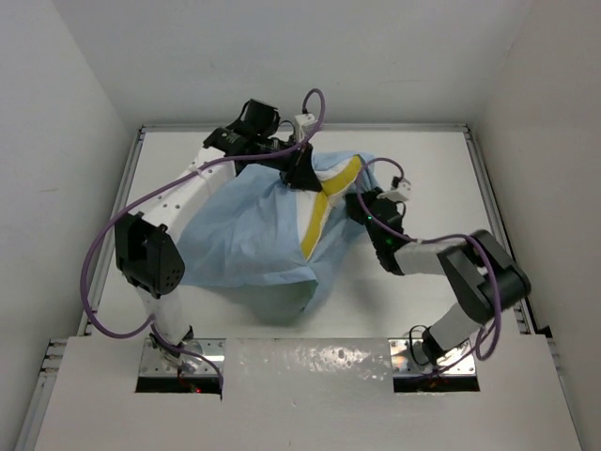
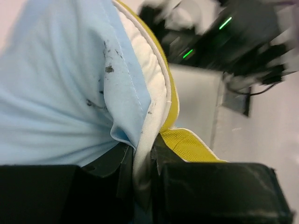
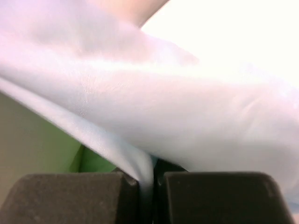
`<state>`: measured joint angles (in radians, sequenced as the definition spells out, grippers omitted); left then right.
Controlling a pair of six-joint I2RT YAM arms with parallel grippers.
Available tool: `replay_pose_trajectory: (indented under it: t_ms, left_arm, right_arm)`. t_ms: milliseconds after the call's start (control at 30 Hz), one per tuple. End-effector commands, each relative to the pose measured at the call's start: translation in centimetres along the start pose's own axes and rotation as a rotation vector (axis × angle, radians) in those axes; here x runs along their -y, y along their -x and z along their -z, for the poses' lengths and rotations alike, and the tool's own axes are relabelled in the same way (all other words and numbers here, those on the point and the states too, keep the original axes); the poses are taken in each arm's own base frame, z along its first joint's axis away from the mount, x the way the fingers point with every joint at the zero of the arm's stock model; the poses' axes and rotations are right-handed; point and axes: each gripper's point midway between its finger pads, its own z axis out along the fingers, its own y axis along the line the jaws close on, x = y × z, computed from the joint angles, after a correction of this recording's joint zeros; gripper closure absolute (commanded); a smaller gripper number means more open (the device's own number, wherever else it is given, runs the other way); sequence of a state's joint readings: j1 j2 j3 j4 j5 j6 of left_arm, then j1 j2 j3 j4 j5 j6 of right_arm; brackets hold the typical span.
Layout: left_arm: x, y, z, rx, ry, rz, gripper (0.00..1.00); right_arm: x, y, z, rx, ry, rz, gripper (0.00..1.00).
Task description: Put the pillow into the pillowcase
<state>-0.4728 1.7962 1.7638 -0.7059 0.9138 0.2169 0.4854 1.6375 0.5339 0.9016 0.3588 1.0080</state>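
while left gripper pinches pillow edge beside pillowcase, right gripper clamps pillowcase fabric.

The top camera looks down from above and behind the arms onto the whole table. Each wrist camera peers along its own fingers, pressed close against cloth. The top and left wrist views share the yellow edge of the pillow and the blue pillowcase.

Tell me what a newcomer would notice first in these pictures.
The light blue pillowcase heaped in the middle stands out first, the pillow showing a bright yellow stripe at its right side. The left gripper pinches the pillow's white edge at the far side; the right gripper is shut on pillowcase fabric on the right.
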Motion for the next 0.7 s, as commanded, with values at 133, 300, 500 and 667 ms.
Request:
replay_pose_trajectory:
  t_ms: [133, 300, 500, 667]
  left_arm:
    - [-7.3, -7.5, 1.9, -0.315, 0.235, -0.212, 1.00]
    - [-6.3, -13.9, -2.7, -0.502, 0.085, -0.250, 1.00]
    - [-12.4, -12.8, -6.5, -0.423, 0.270, -0.292, 1.00]
    - [-18.0, -9.3, -8.2, -0.317, 0.408, -0.190, 1.00]
  right_arm:
    - [4.8, 8.7, 5.2, 0.119, 0.007, 0.012, 1.00]
    - [0.0, 7.3, 6.9, 0.009, 0.319, 0.164, 1.00]
    - [-5.5, 3.2, 10.6, -0.292, 0.689, 0.362, 1.00]
    - [-6.8, 2.1, 13.6, -0.494, 0.789, 0.430, 1.00]
